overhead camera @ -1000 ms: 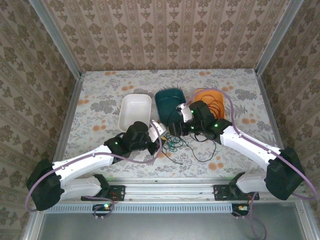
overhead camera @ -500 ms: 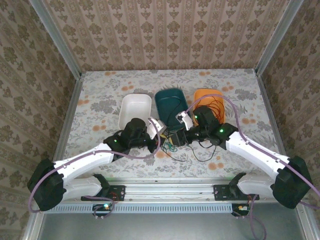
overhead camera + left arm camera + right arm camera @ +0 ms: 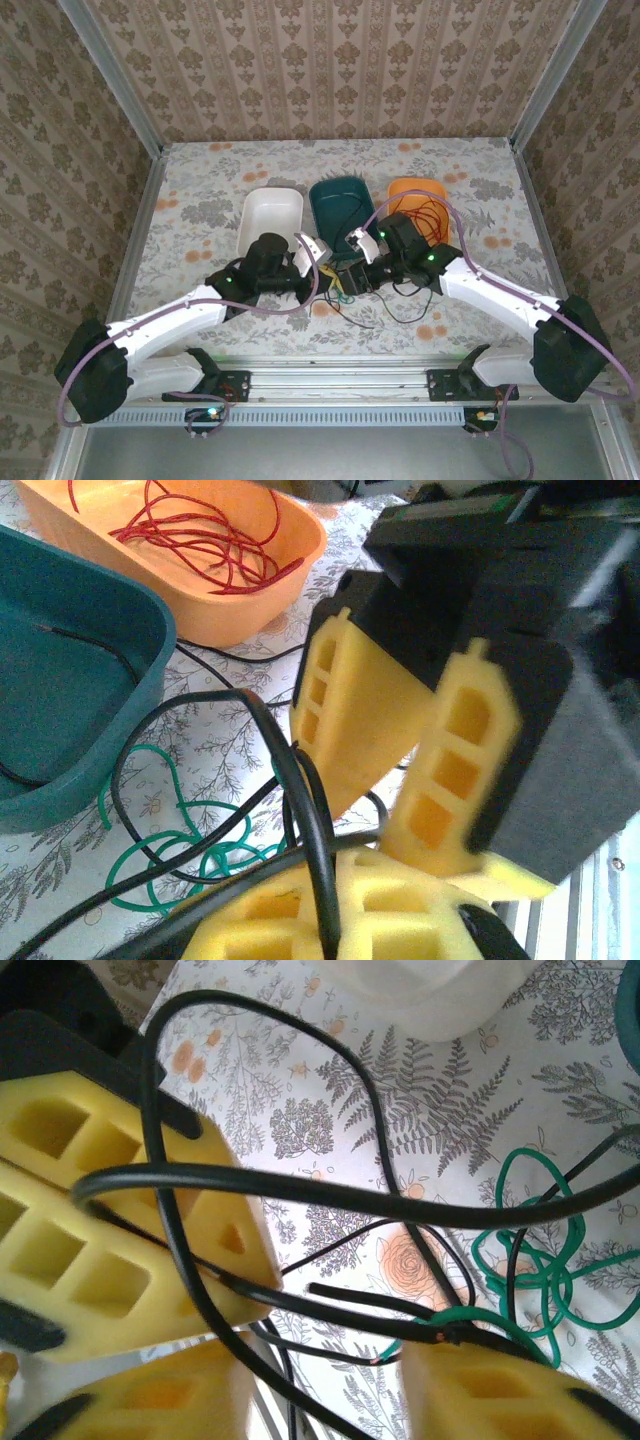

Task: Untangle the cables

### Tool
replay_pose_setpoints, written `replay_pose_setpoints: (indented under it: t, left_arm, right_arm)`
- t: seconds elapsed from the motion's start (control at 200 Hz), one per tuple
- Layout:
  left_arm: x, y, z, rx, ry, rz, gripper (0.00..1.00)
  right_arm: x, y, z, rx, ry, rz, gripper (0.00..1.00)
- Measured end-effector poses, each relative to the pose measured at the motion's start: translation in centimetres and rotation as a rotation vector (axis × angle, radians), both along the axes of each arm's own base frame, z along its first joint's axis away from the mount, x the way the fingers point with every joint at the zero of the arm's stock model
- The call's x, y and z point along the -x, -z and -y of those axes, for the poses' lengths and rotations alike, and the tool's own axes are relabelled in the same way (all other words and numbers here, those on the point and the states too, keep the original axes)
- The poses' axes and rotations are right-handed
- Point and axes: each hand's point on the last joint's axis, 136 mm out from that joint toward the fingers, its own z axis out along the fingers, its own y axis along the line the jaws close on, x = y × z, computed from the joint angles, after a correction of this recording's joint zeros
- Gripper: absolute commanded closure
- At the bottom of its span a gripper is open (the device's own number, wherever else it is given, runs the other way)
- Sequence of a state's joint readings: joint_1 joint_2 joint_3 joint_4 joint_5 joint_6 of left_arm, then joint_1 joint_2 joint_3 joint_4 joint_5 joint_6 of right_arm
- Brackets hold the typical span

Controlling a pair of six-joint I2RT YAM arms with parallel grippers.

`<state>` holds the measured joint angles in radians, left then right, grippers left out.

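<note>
The red cable lies coiled in the orange tray. On the table between the two grippers the green cable sits in small loops, crossed by the black cable. My left gripper is shut on a strand of the black cable. My right gripper faces it closely, open, with black strands running across the gap and the green cable touching its right finger.
The white tray and the teal tray stand just behind the grippers, and a thin black strand lies inside the teal one. Loose black loops spread on the floral table towards the front right.
My right gripper has come down and forward from over the teal tray, close to the left gripper. The left gripper has stayed nearly in place with the black cable.
</note>
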<state>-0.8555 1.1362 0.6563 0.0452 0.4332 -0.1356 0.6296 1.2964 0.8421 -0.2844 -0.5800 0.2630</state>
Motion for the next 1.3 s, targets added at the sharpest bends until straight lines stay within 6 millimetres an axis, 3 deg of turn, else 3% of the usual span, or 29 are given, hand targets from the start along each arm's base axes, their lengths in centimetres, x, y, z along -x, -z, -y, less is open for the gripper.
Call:
replay_pose_setpoints:
  t: [0.065,0.15,0.34,0.56,0.665,1.04,1.3]
  left_arm:
    - [-0.1,0.0,-0.1,0.002,-0.001,-0.001,1.0]
    - [-0.3,-0.1,-0.2,0.003,-0.007,-0.003,1.0]
    - [-1.5,0.1,-0.7,-0.019,-0.069,0.022,0.96]
    - [-3.9,1.5,-2.3,-0.08,-0.225,0.066,0.95]
    - [-4.2,2.3,-2.8,-0.097,-0.262,0.06,0.95]
    - [-4.8,2.3,-3.1,-0.094,-0.297,0.074,1.0]
    - [-5.4,2.2,-5.7,-0.099,-0.405,0.123,1.0]
  right_arm:
    - [-0.2,0.0,-0.1,-0.002,0.004,0.005,0.93]
    - [-0.6,0.1,0.0,0.001,0.026,0.019,1.0]
    - [-2.1,-0.9,2.2,0.013,0.16,0.088,1.0]
    - [-5.0,-7.1,9.4,-0.052,0.528,0.271,1.0]
    - [-5.4,-8.8,12.8,-0.077,0.693,0.313,1.0]
    - [-4.4,-9.7,20.9,0.0,1.088,0.368,1.0]
    - [-2.5,-9.0,27.3,0.162,1.376,0.382,1.0]
